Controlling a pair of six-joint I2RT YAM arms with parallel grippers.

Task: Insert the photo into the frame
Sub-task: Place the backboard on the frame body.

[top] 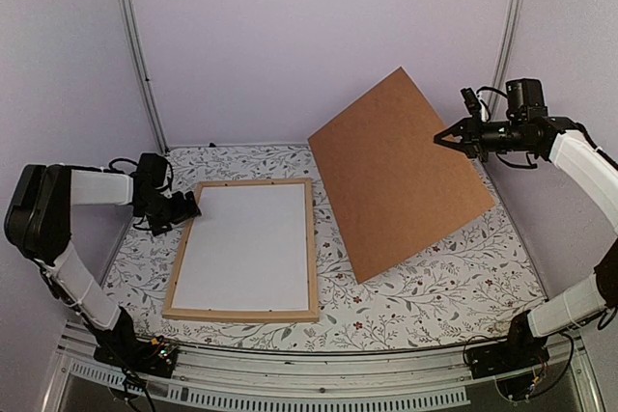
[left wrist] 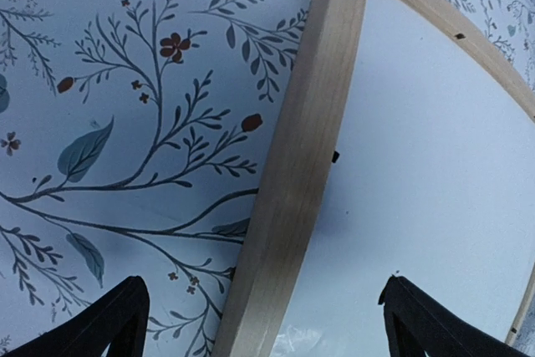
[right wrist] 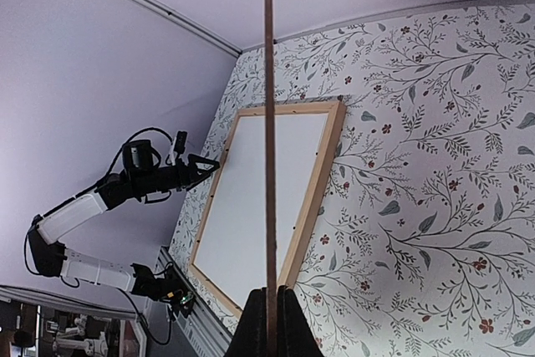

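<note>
Handling looks easy for the frame (top: pixel 241 315): thin, light, rigid wood lying flat on the floral tablecloth (top: pixel 425 287) left of centre, a white sheet (top: pixel 251 248) filling its opening, best pinched across a rail. The left gripper (top: pixel 188 207) hovers with jaws wide apart astride the left rail near the far corner, and the right gripper (top: pixel 439 139) is clamped on the edge of the brown backing board (top: pixel 401 171), held tilted. There is one frame, one sheet and one board; whether that sheet is the photo face down cannot be told.
</note>
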